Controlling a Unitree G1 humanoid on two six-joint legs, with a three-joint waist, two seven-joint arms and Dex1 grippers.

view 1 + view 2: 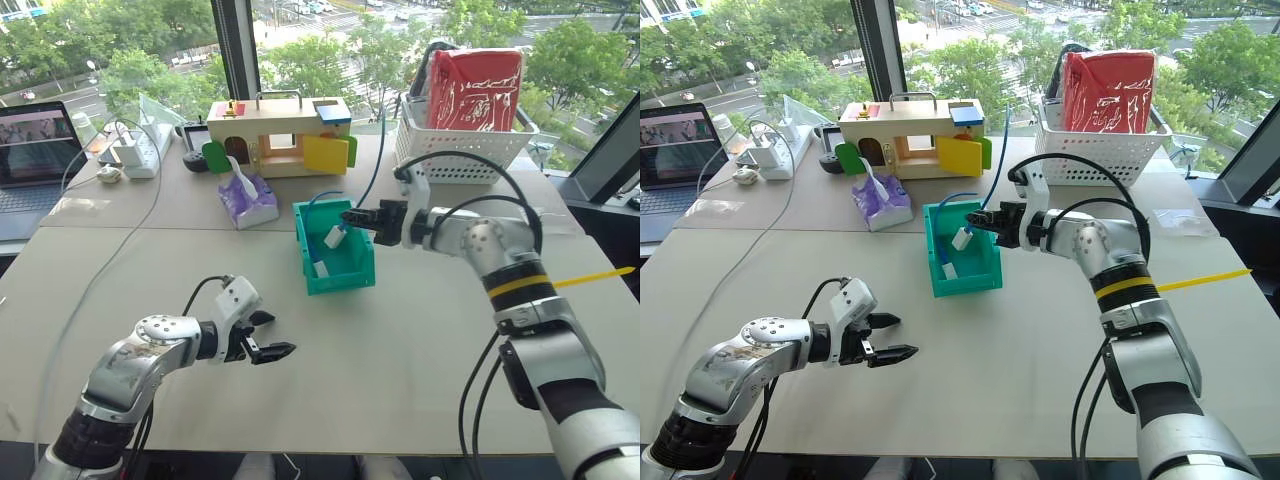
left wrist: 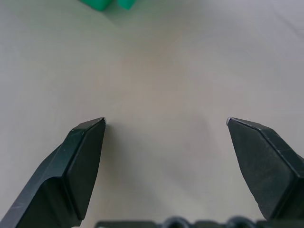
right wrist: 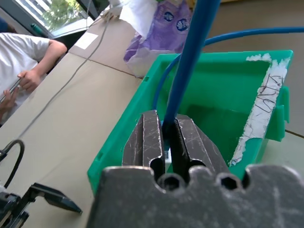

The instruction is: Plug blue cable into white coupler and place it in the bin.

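Dangling white coupler (image 1: 334, 237) over bin (image 1: 352, 272)

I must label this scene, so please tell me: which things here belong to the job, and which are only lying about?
Job:
- blue cable, pinched in the right claw
- white coupler, hanging over the bin
- bin
- left claw, open

Lying about:
- white basket
- wooden toy house
- purple tissue pack
- laptop

The bin (image 1: 352, 270) is teal-green with a white tape strip scribbled in black. The blue cable (image 3: 190, 61) is light blue, the white coupler (image 1: 334, 237) white. Both end effectors have black fingers (image 2: 80, 166). The bench (image 1: 400, 350) is pale beige.
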